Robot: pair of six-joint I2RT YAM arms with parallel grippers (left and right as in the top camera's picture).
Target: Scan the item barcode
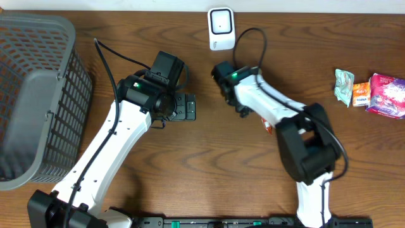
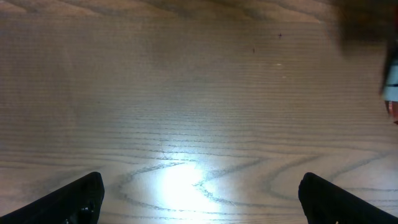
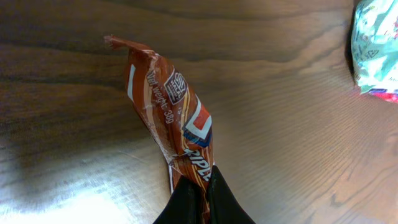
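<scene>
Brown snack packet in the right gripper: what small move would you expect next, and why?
Probably carry the brown snack packet over to the white scanner, turning it until a barcode faces it. The right gripper is shut on the packet's end, and no barcode clearly shows on the visible side.

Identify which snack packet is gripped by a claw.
The brown-orange wrapper, pinched by the right claw; the teal packet, small orange packet and pink packet lie loose.

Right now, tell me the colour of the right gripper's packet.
The packet is reddish-brown with white lettering and a blue-red patch; right wrist view shows it best.
</scene>
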